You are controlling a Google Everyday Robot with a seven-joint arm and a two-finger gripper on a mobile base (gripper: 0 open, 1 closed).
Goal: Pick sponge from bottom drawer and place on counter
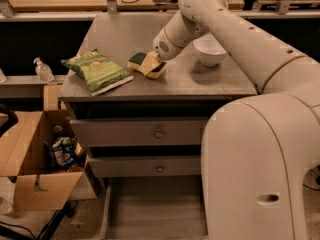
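Note:
The sponge (pixel 140 60), dark green on top with a yellow layer, is at the middle of the grey counter (pixel 210 81), tilted and low over or touching the top. My gripper (pixel 155 67) reaches in from the right and is shut on the sponge's middle. The bottom drawer (pixel 150 211) stands pulled open below, its plank floor showing and its right part hidden behind my arm.
A green chip bag (pixel 97 70) lies just left of the sponge. A white bowl (pixel 210 49) sits to the right behind my wrist. Two upper drawers (pixel 159 133) are closed. An open cardboard box (pixel 35 154) and a small bottle (pixel 42 70) stand left of the cabinet.

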